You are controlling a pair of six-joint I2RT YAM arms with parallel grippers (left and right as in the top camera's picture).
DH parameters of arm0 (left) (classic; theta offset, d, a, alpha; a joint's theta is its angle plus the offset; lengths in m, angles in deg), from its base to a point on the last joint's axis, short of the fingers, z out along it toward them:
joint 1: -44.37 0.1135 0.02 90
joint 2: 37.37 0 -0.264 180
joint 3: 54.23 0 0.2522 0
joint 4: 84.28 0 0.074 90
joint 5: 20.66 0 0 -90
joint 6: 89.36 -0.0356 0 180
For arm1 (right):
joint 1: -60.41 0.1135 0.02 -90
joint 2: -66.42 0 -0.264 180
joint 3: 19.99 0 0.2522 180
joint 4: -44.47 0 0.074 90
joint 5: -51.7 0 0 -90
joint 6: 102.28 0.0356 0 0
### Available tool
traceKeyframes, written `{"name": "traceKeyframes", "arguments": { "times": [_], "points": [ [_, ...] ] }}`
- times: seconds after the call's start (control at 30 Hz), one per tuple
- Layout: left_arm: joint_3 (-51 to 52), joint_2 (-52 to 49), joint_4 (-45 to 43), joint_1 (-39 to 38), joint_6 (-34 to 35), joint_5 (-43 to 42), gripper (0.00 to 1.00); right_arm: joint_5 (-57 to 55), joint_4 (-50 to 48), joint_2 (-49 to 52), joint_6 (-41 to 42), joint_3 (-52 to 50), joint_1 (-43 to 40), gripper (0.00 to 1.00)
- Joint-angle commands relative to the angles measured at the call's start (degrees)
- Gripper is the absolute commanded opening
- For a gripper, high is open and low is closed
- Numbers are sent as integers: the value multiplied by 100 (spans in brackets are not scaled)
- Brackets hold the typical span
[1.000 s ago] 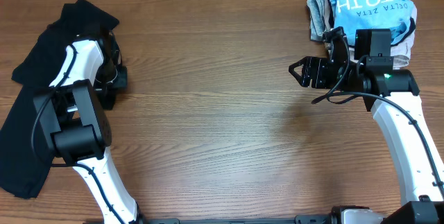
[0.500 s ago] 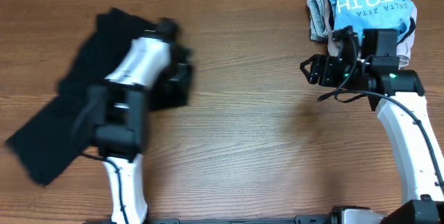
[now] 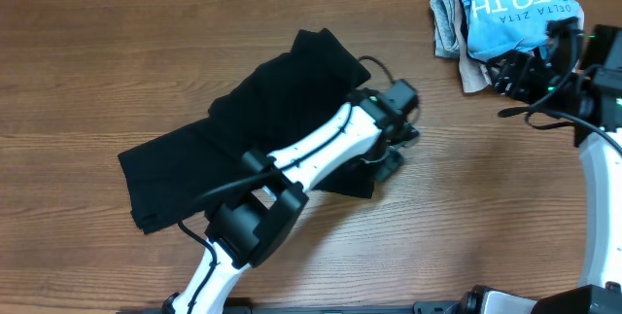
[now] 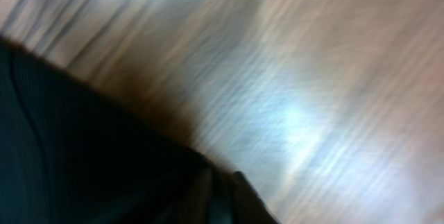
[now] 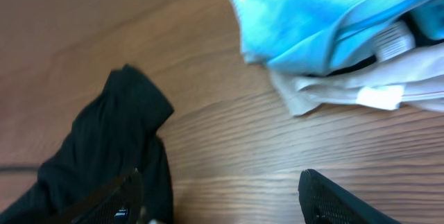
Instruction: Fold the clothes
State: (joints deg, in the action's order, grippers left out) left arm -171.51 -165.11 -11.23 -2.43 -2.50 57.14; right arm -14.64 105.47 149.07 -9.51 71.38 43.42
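Now the black cloth (image 3: 253,129) has slid from the left edge to the middle of the table (image 3: 466,217), so folding can start. The folded pile (image 3: 515,8) sits in the far right corner. The left gripper (image 3: 394,149) seems to be letting go of the cloth, though its view is blurry. The right gripper (image 5: 218,196) has backed away to the right edge, wide open and holding nothing.

Blue shirt (image 3: 520,8) — "DELTA ZETA", upside down
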Motion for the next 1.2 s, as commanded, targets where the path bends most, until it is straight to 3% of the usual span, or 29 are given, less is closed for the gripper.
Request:
{"name": "traceKeyframes", "arguments": {
  "times": [0.0,0.17,0.4,0.5,0.83,1.17],
  "points": [
    [-675,-39,323,11,13,326,21,188,2,-205,-15,205,-149,79],
    [-2052,-39,1419,527,79,651,32,407,2,-208,-11,203,-175,80],
    [-3320,-39,2131,2000,160,664,75,1161,-15,-205,50,197,81,80],
    [-3279,-42,2264,2787,212,660,85,1156,-7,-179,50,186,435,80],
    [-2988,-42,2430,4325,-4,330,85,273,33,232,52,186,1593,80],
    [-2127,-42,2367,4621,-675,981,78,273,107,581,70,184,1738,80]
  ]
}}
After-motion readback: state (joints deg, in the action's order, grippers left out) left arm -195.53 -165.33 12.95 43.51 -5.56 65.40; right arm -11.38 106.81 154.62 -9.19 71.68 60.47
